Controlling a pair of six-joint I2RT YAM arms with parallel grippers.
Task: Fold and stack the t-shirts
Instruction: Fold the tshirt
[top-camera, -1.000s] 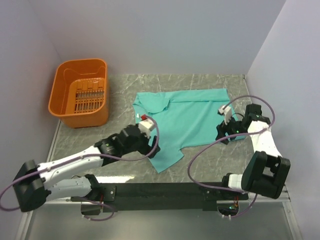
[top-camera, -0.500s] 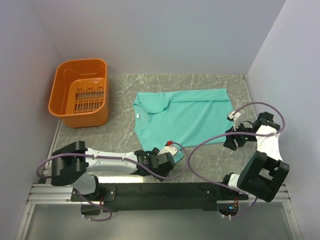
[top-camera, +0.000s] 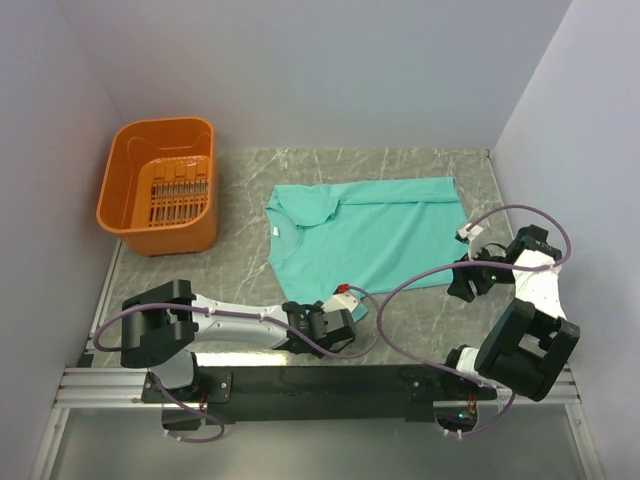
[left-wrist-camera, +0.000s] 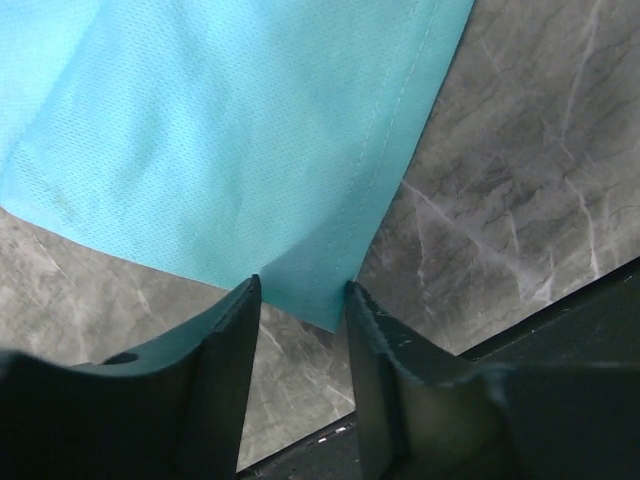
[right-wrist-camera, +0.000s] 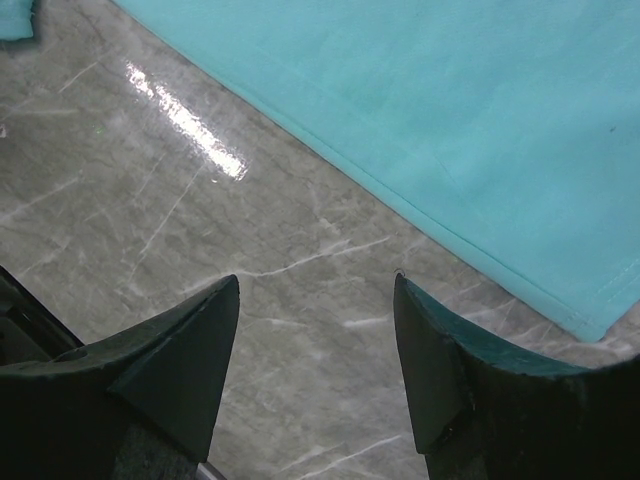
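Note:
A teal t-shirt (top-camera: 370, 232) lies spread flat on the marble table, collar to the left. My left gripper (top-camera: 332, 322) is low at the shirt's near corner. In the left wrist view its jaws (left-wrist-camera: 300, 290) stand open with the tip of that corner (left-wrist-camera: 318, 300) between the fingertips, the cloth flat on the table. My right gripper (top-camera: 468, 280) is just off the shirt's near right corner. In the right wrist view it (right-wrist-camera: 315, 282) is open and empty over bare table, with the shirt's hem (right-wrist-camera: 470, 250) running past its right finger.
An orange plastic basket (top-camera: 165, 126) stands at the far left, with nothing in it. White walls close the table at the back and both sides. A black rail (top-camera: 330, 380) with the arm bases runs along the near edge, close behind my left gripper.
My left arm swung from the shirt's left side down to its near corner. My right gripper drew back off the shirt's right edge toward the near right. The shirt stays flat.

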